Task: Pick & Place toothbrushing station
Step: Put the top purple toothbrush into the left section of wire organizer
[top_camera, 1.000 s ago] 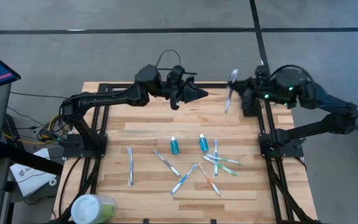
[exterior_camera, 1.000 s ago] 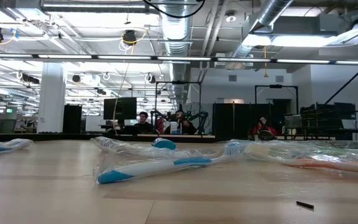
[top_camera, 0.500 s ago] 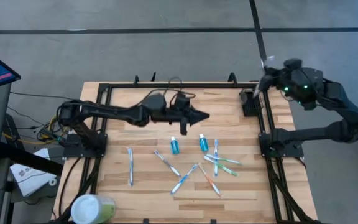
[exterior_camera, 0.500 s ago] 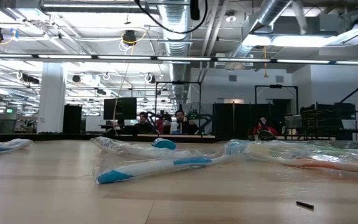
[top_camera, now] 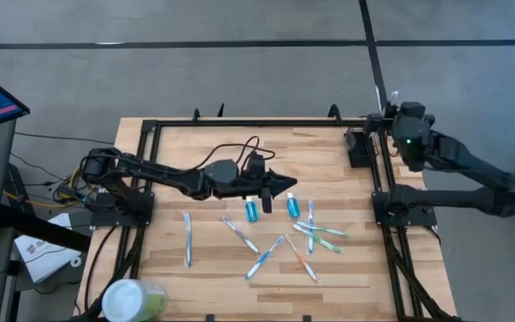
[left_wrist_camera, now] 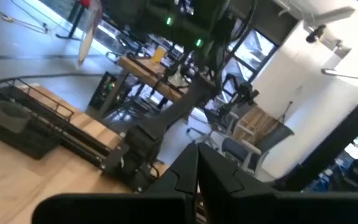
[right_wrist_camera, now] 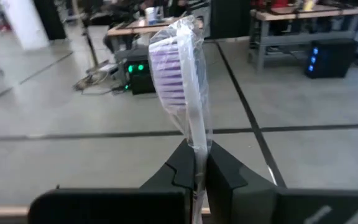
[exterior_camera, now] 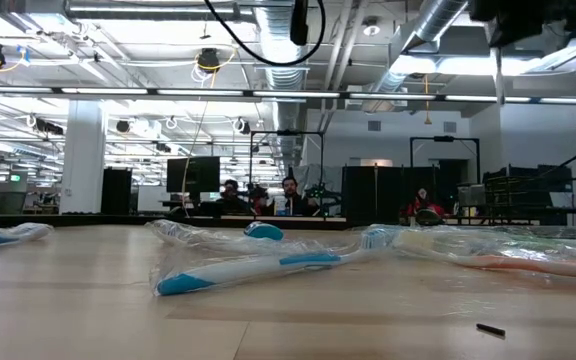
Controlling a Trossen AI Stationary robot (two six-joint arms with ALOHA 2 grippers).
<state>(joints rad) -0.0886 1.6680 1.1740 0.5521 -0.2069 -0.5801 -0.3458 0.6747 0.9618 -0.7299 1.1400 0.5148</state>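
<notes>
Worktop (top_camera: 240, 148): pale wood planks, black frame. Toothbrushing station (top_camera: 358, 148) at far right edge. Left tool (top_camera: 286, 185) closed, empty, above the two blue bottles (top_camera: 251, 210). Right tool (right_wrist_camera: 199, 163) clamped on a wrapped toothbrush (right_wrist_camera: 180, 87). Room: open workshop, seated people (exterior_camera: 288, 195) behind.

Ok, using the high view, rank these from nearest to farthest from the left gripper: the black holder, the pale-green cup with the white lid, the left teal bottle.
From the left gripper, shut above the table's middle:
1. Left teal bottle, just below and to the left of its tip.
2. Black holder, at the table's upper right by the frame.
3. Pale-green cup, at the lower left corner.
</notes>
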